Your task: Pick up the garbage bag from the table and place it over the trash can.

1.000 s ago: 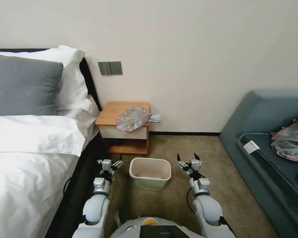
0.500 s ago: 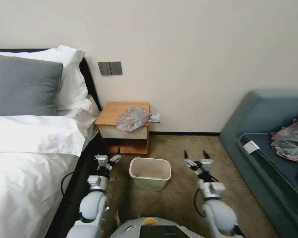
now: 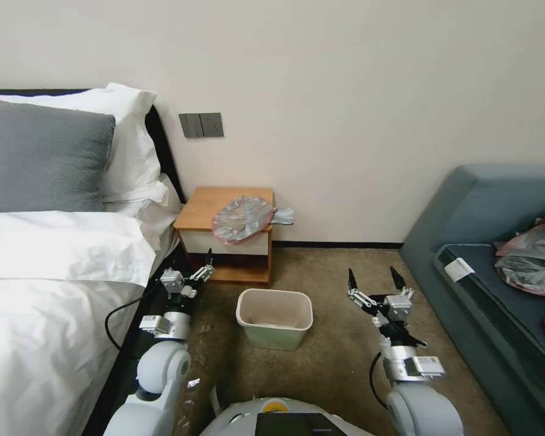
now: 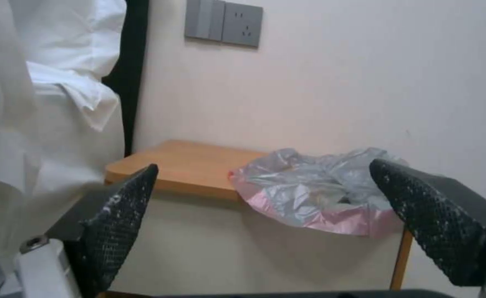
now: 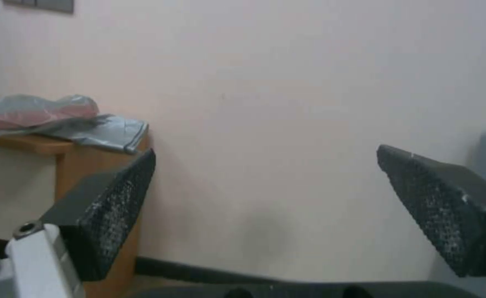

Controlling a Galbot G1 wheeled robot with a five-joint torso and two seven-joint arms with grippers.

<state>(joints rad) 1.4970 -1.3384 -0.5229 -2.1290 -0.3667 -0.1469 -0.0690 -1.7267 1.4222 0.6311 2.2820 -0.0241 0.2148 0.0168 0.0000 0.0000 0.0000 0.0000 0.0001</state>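
Garbage bag [image 3: 242, 219] lies crumpled on the table [image 3: 207, 206], on the top's right half. Its pink hem droops over the front edge onto the white drawer front; a grey tail pokes past the right edge toward the wall. The left half of the top is bare wood.

Trash can [image 3: 275, 317] stands on the carpet in front of the table, apart from it, mouth up, nothing draped on the rim.

My left gripper [image 3: 201, 268] hangs in the lane between the bed [image 3: 48, 315] and the trash can, level with the table's shelf gap, fingers spread, nothing between them. Through the left wrist view the bag sits framed between my two pads [image 4: 123, 207].

My right gripper [image 3: 374, 280] is over open carpet to the right of the trash can, fingers splayed wide, empty. Free floor lies between it and the sofa [image 3: 496, 266]. The right wrist view shows the table's right corner and the bag's tail [image 5: 102, 130] against bare wall.

Count: one bag on the table, one trash can, one table, two grippers. A separate heap of bags [image 3: 536, 257] lies on the sofa.
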